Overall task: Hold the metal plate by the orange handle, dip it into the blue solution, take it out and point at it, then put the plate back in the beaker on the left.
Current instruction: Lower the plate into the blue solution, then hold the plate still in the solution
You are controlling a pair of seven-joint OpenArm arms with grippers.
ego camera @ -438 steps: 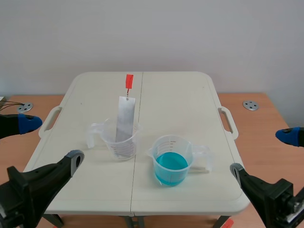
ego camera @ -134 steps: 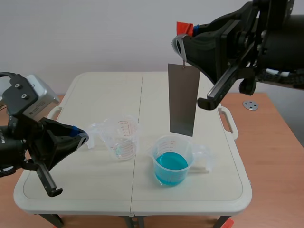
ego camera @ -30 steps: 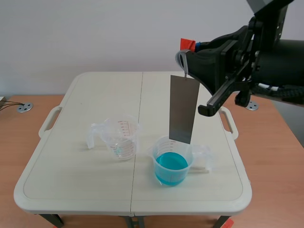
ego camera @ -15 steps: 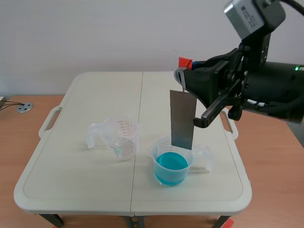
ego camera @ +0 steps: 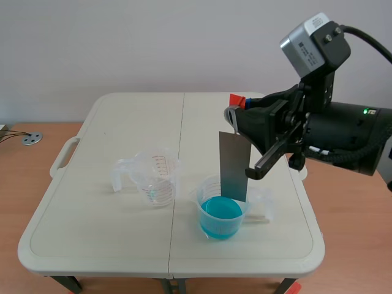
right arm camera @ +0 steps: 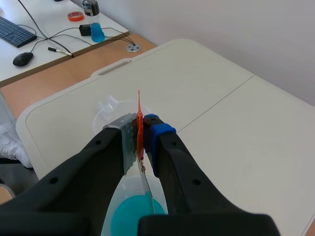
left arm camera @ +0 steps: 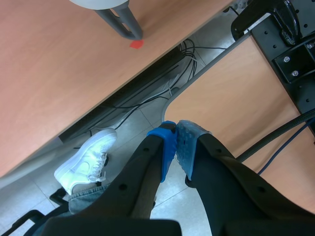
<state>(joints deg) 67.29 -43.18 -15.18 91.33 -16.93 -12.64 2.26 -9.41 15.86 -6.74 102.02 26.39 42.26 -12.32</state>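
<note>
My right gripper point(ego camera: 236, 109) point(right arm camera: 141, 132) is shut on the orange handle point(right arm camera: 139, 123) of the grey metal plate point(ego camera: 233, 165). The plate hangs straight down, and its lower end is inside the beaker of blue solution point(ego camera: 222, 209) point(right arm camera: 134, 220) near the table's front middle. The empty clear beaker point(ego camera: 157, 177) point(right arm camera: 109, 112) stands to its left. My left arm is outside the scene view. In the left wrist view its gripper point(left arm camera: 175, 142) is shut on nothing, off the table, over the floor.
The white folding table point(ego camera: 104, 214) has carry handles on both sides. In the left wrist view, a wooden desk edge point(left arm camera: 236, 93), cables and a person's white shoe point(left arm camera: 86, 160) lie below the gripper. A side desk holds a mouse point(right arm camera: 23, 58) and a keyboard.
My right arm has come down and slightly nearer, lowering the plate from above the blue beaker until its lower end is inside the beaker.
</note>
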